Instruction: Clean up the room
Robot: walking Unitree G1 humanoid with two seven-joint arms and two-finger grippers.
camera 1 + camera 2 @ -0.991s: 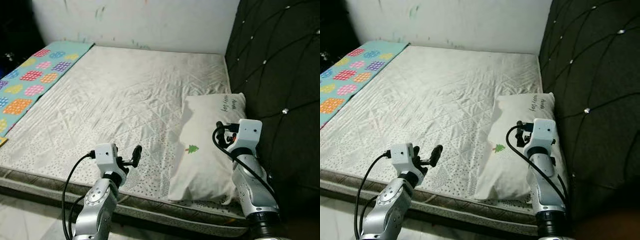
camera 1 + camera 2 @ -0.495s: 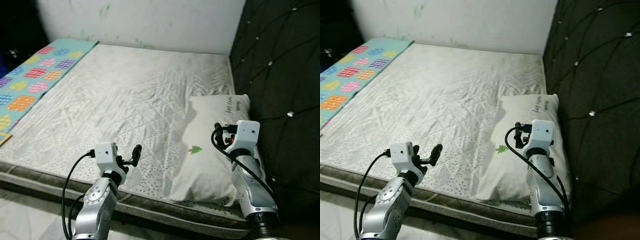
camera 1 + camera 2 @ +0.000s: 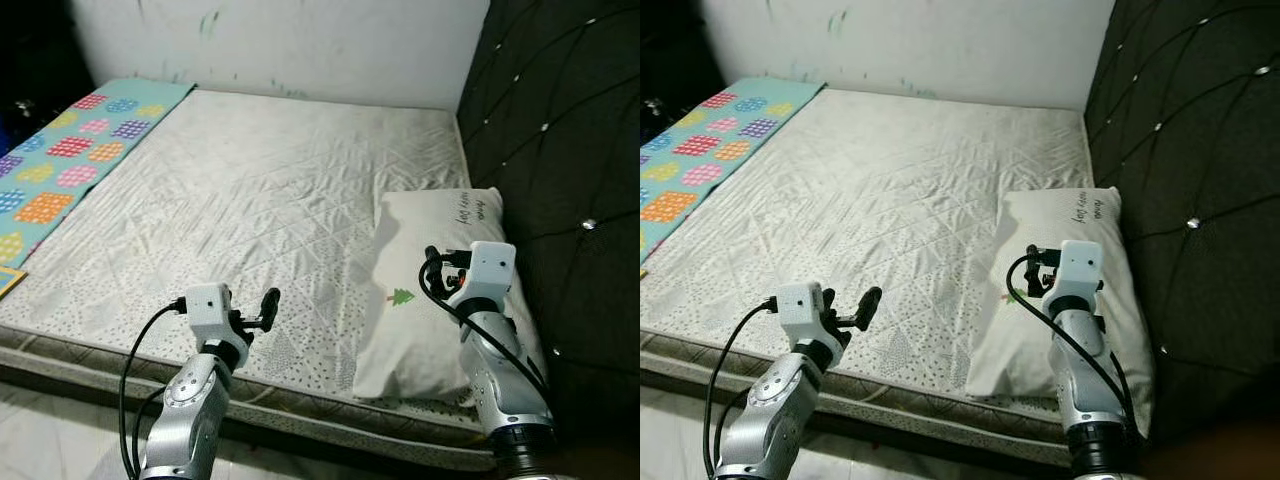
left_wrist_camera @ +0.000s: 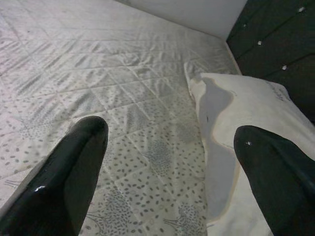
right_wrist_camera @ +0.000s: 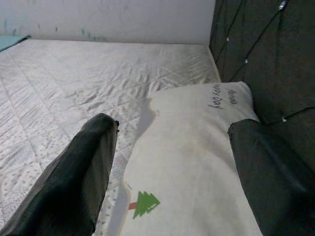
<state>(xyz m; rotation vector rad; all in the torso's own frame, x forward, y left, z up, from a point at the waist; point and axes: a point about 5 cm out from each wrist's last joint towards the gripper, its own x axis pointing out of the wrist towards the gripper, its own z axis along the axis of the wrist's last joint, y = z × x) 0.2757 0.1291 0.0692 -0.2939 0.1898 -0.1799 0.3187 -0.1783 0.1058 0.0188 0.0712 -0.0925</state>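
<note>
Scene: bed (image 3: 250,190) with a quilted off-white cover, viewed from its near edge. Dark tufted headboard (image 3: 560,120) runs along the right side, pale wall (image 3: 300,40) at the far end.

Pillow (image 3: 440,290): white, lies on the bed's right side, long edge against the headboard, near end reaching the mattress's near edge. Small green tree print (image 3: 403,296) on its left half, handwritten text (image 3: 467,208) near the far end.

Mat (image 3: 60,160): teal with coloured patches, runs along the bed's far left edge, well apart from the pillow.

Left gripper (image 4: 172,162): raised over the near edge of the mattress, left of the pillow, not touching anything. Fingers (image 4: 74,167) spread wide, nothing between them. Its wrist view looks across the cover toward the pillow's left edge.

Right gripper (image 5: 167,167): hovering above the pillow's near half, roughly over the tree print side. Fingers (image 5: 83,167) wide apart, empty; the pillow surface shows in the gap between them. The fingertips don't touch the fabric; they sit well above it.

Both silver arms come up from the bottom of the head views, black cables looping off each wrist. Floor strip (image 3: 60,440) in front of the bed is pale tile.
</note>
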